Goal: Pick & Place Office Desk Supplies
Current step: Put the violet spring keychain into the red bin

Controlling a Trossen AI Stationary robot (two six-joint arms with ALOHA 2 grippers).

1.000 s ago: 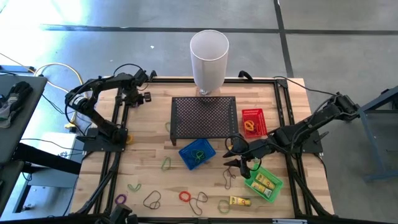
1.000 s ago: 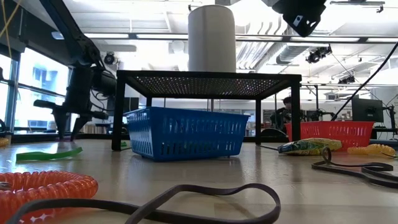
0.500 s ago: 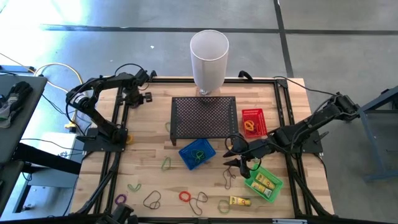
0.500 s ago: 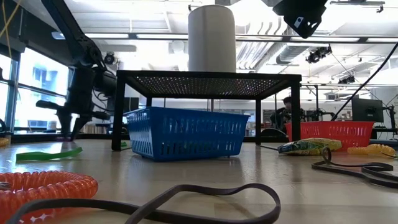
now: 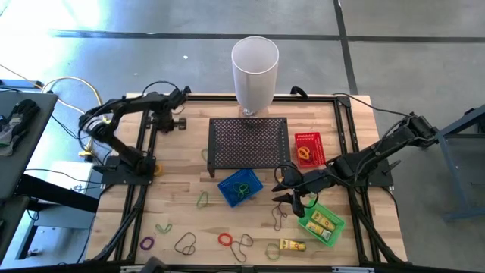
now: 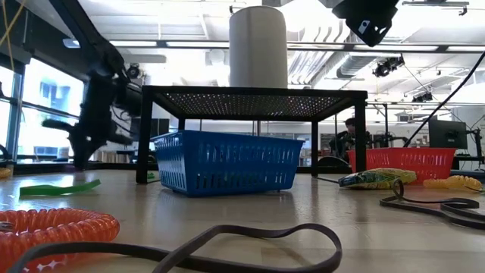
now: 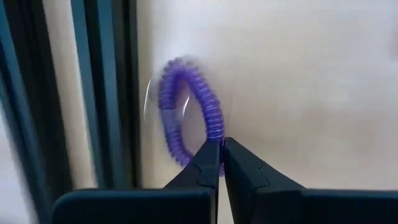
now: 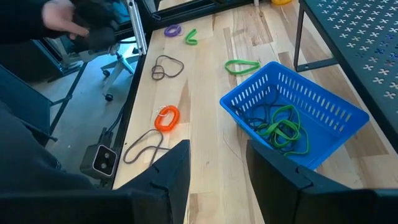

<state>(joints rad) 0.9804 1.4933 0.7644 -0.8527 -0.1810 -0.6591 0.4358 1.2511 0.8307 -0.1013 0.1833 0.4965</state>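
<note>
Planks of pale wood form the table at the high view's centre, grey floor around it; the left gripper sits upper left, the right gripper lower right. Left wrist view: fingers pinched shut on a purple coiled loop at centre. Right wrist view: fingers parted, empty, above a blue basket holding green bands.

light wooden table with a black frame, grey concrete floor with dark seams all around, big windows on the left, bright ceiling strip lights, exposed ducts overhead
</note>
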